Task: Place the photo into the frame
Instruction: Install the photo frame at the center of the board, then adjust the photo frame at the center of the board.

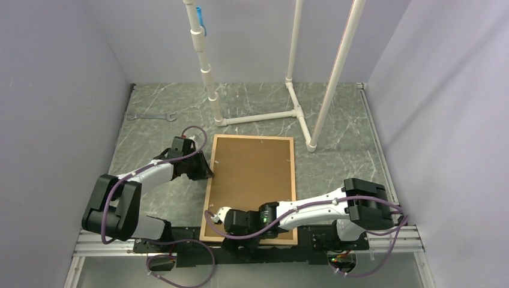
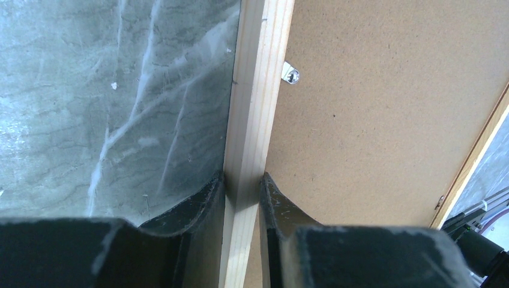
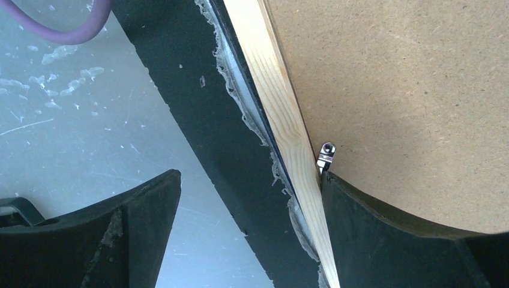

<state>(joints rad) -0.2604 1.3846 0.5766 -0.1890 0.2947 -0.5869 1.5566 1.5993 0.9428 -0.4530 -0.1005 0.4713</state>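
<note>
A rectangular picture frame of thin light wooden strips (image 1: 252, 137) is laid flat on the grey marbled surface (image 1: 336, 174), about in the middle between the two arms, with its long sides running from near to far and its near end reaching the black rail at the arms' bases. The inside of the frame is filled by a plain brown hardboard backing panel (image 1: 252, 174), so the back side is turned up. Whether the photo lies under this panel cannot be told. The left end effector (image 1: 207, 170) is placed at the left long side of the frame, towards the far end. In the left wrist view its fingers (image 2: 207, 207) are seen closed narrowly on the wooden strip, one on the outer face and one on the inner face. A small metal tab (image 2: 291, 75) is fixed a little farther along the same strip. The right end effector (image 1: 211, 217) is reached across to the middle of the near short side of the frame. It is opened wide and nothing is gripped by it: one finger (image 3: 390, 240) is over the panel just beside another small metal tab (image 3: 326, 155), and the other finger is well outside the strip. A white pipe structure (image 1: 264, 117) is standing at the far side, and a metal wrench (image 1: 150, 116) is lying at the far left.
</note>
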